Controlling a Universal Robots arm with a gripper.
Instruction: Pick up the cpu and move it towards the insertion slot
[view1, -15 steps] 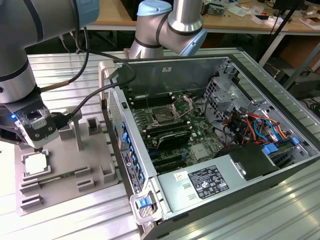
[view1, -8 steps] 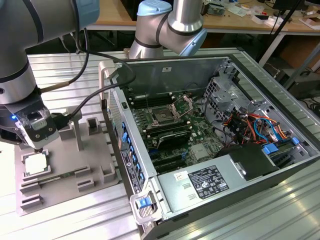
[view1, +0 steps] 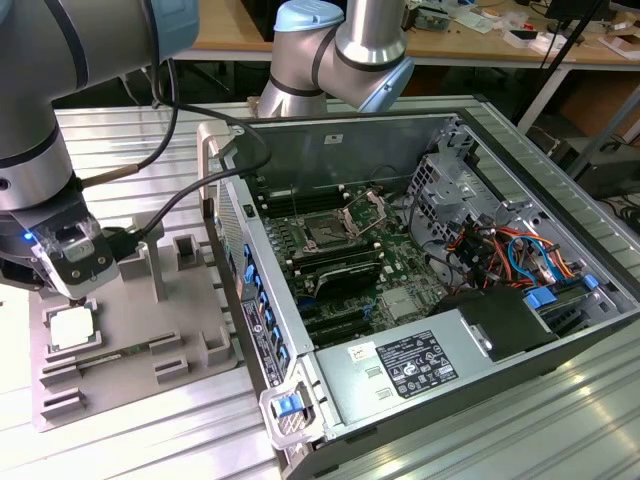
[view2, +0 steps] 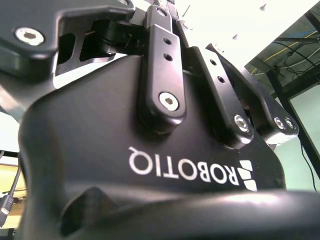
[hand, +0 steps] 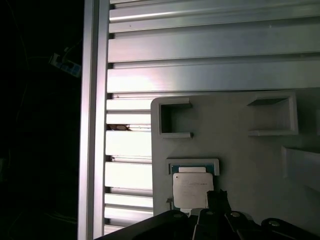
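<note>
At the exterior view's left, the end effector (view1: 76, 296) hangs over the grey tray (view1: 140, 310) on the slatted worktop (view1: 150, 440), its tip at one edge of the cpu (view1: 72, 327). The cpu lies flat in a recess of the tray, pale top up. In the first wrist view the dark tip sits at one side of the cpu (hand: 190, 189). The end effector is fully shut, but you cannot tell whether it has hold of the cpu.

The first risk is the grip itself. The tip looks off-centre, so a thin, flat chip could tilt, slip out, or catch on the recess lip as it lifts. The tray's raised blocks stand near and could snag a low sideways move.

A black cable (view1: 176, 110) loops from the arm towards the wrist. On a long sweep it could drag or catch on those blocks.

Further right, the open case (view1: 240, 260) puts its near wall between the tray and the slot (view1: 325, 232), well apart from the cpu. A low carry would likely clip that wall.

Beside the slot, the hinged bracket (view1: 365, 208) stands raised. A careless approach could strike it, or drop the cpu onto the socket and damage it.
</note>
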